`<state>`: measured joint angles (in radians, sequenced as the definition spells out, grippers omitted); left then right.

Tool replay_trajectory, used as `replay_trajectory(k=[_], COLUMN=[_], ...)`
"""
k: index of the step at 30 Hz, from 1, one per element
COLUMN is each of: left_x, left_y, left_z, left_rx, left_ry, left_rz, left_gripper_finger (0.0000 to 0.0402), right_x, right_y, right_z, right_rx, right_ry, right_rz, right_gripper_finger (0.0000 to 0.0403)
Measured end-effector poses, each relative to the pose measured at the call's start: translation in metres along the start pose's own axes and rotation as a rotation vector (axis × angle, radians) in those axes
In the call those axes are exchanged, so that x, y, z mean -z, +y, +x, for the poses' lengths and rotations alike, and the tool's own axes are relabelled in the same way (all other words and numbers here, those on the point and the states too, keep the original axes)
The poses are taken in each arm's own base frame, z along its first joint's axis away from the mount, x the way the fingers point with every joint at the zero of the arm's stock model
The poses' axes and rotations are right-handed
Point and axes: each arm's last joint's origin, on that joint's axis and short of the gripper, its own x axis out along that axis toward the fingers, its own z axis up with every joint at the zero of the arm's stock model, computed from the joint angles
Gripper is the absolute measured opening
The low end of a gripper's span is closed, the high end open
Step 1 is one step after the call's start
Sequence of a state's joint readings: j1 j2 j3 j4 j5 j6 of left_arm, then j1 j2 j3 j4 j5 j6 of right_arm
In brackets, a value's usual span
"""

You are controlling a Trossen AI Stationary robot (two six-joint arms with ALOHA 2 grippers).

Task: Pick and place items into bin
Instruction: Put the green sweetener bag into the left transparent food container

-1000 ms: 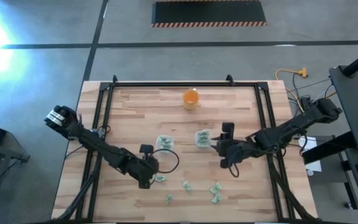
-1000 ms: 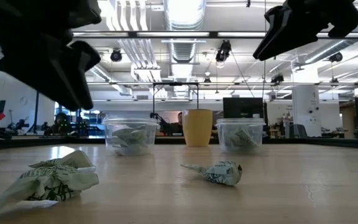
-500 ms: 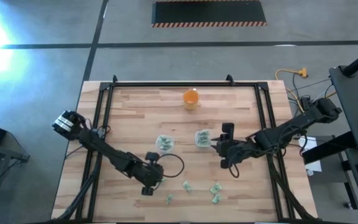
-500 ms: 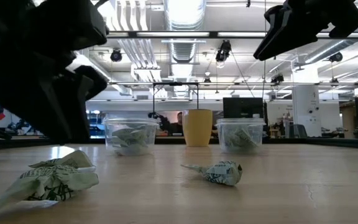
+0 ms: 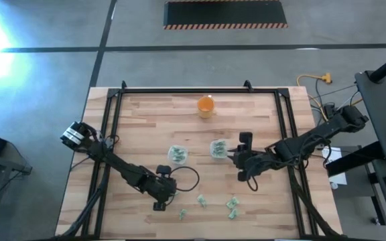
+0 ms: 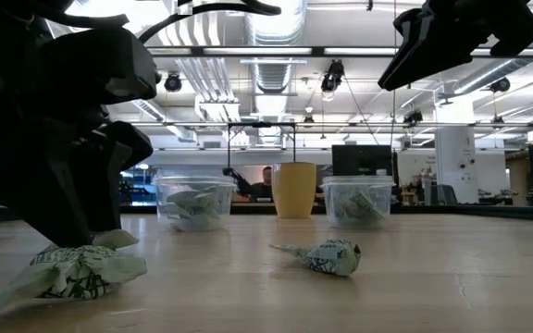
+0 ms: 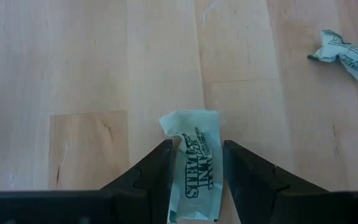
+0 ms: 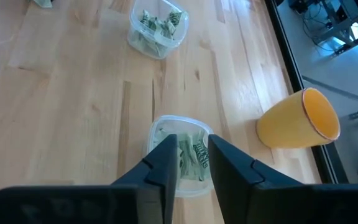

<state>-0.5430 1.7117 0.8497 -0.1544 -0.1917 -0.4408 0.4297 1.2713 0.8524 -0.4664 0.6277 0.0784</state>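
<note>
A pale green printed packet (image 7: 194, 162) lies flat on the wooden table, near its front left. My left gripper (image 7: 196, 146) is open and lowered over it, one finger on each long side; the low view shows it right above the packet (image 6: 72, 276). More crumpled packets lie nearby (image 5: 200, 199) (image 5: 232, 203) (image 6: 327, 256). Two clear tubs (image 5: 177, 154) (image 5: 218, 148) hold packets. My right gripper (image 8: 193, 140) hangs open above the right tub (image 8: 157, 127), with nothing between its fingers. My left gripper comes from above, slanting down, with its fingers (image 7: 160, 162) along the two long sides of the packet, which lies flat on the table. Whether the fingers touch the packet's edges I cannot tell.
An orange cup (image 5: 206, 106) stands at the far middle of the table, behind the tubs. One more crumpled packet (image 7: 347, 55) lies a little beyond my left gripper. A black frame runs along the table's edges (image 5: 112, 120).
My left gripper has come down and a little toward the table's near edge, so that it now stands low over the packet at the front left. The packet has stayed where it was.
</note>
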Motion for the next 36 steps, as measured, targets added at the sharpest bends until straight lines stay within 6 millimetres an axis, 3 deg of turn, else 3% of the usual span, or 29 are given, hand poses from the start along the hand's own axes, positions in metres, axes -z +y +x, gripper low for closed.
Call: replay_trajectory(k=[23, 36], left_x=[-0.0006, -0.001], left_y=[0.0001, 0.0], left_z=[-0.0018, -0.0027], left_rx=[0.0, 0.002], left_ry=[-0.003, -0.005], left_rz=[0.001, 0.002], left_gripper_finger=[0.012, 0.0006], right_x=[0.0, 0.0], right_y=[0.0, 0.0], right_z=[0.0, 0.0], right_rx=[0.0, 0.0], right_ry=[0.0, 0.0], right_rz=[-0.002, -0.003], right_gripper_finger=[0.0068, 0.0068])
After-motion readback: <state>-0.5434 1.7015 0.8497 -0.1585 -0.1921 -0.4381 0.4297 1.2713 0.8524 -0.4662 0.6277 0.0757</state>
